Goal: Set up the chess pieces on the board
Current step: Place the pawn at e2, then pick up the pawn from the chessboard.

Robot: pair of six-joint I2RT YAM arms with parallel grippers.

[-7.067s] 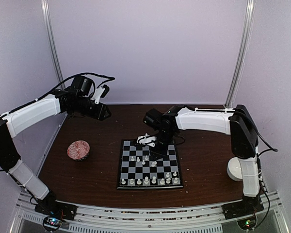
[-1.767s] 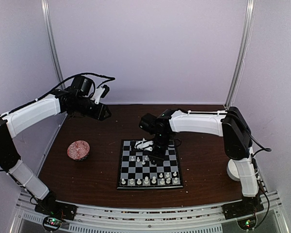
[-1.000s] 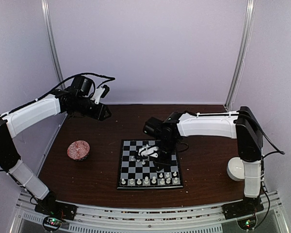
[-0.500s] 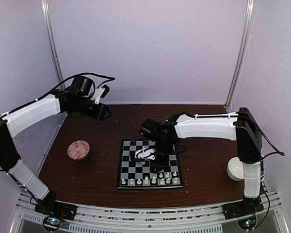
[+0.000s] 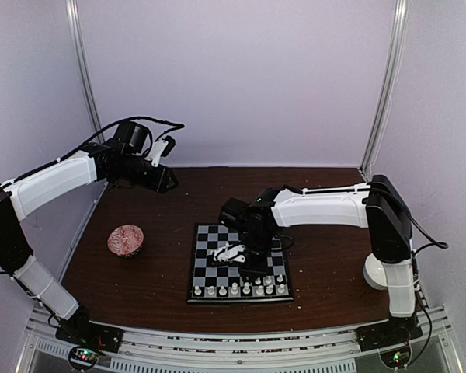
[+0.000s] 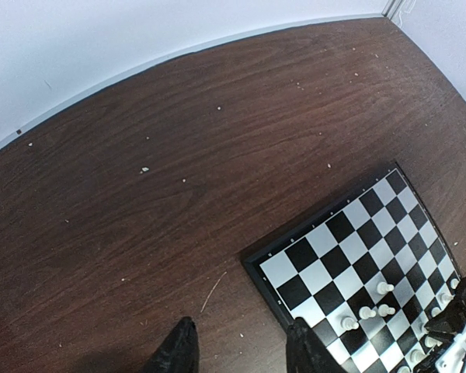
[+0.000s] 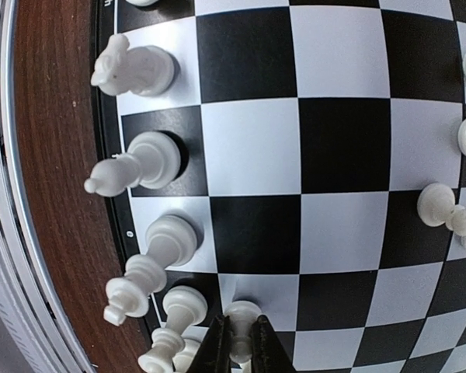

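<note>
right gripper (image 7: 238, 342): clamped on one chess piece (image 7: 241, 314), low over the board (image 7: 344, 146) by its near rows. we would lower straight, centre it on its square, release clear of neighbours (image 7: 171, 235).

Board (image 5: 206, 237) sits mid-desk (image 5: 163, 264), chess pieces (image 5: 234, 289) lining its near edge, one bowl (image 5: 126, 239) left, another bowl (image 5: 377, 272) far right.

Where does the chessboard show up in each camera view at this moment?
Top external: board centre, toward the near edge.
Left wrist: board lower right corner, partly cut off.
Right wrist: board fills nearly the frame.
Shared landmark: the right gripper closed on a white piece over the board.
</note>
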